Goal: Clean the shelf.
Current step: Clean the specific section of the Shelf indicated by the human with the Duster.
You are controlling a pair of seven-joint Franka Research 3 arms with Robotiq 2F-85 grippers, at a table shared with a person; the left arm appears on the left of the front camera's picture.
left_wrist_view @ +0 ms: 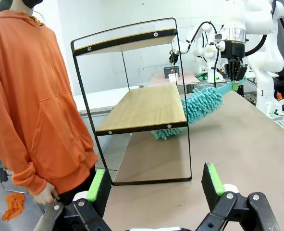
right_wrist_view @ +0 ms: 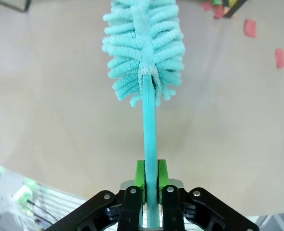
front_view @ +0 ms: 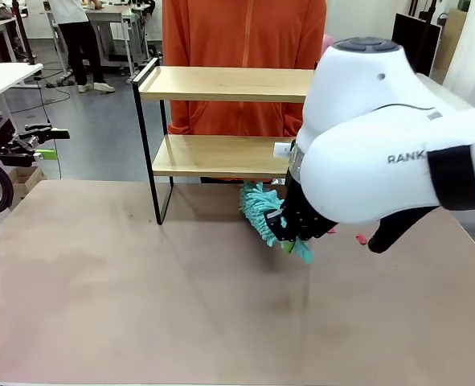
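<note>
Shelf (front_view: 221,84) (left_wrist_view: 151,108) stands upright on the far part of the worktop (front_view: 141,305) (left_wrist_view: 238,144), right in front of a person in an orange hoodie (front_view: 245,32) (left_wrist_view: 31,96). Its two light wooden boards sit one above the other in a thin black frame, and both boards lie bare. In the front view its right end is hidden behind the right arm (front_view: 382,137).

A teal duster (front_view: 261,213) (left_wrist_view: 199,106) (right_wrist_view: 144,48) with a fluffy chenille head is at the lower board. The head pokes in just under that board's edge, between the board and the worktop, near the end of the shelf on the robot's right. Some strands seem to brush the edge of the board; I cannot tell whether the head touches the worktop.

The right arm's jaws are clamped narrow on the duster's thin teal handle, with the green pads (right_wrist_view: 139,173) pressed against it on both sides and the head pointing away from the wrist.

The left arm (front_view: 4,149) is well apart from the shelf, off the worktop's left side. The left arm's jaws stand wide with nothing between the green pads (left_wrist_view: 97,185), and they face the shelf's end frame from a distance.

A few small red and pink bits (front_view: 362,238) (right_wrist_view: 250,27) lie on the worktop near the right arm. The person's hand (left_wrist_view: 45,195) hangs down by the hoodie's hem.
</note>
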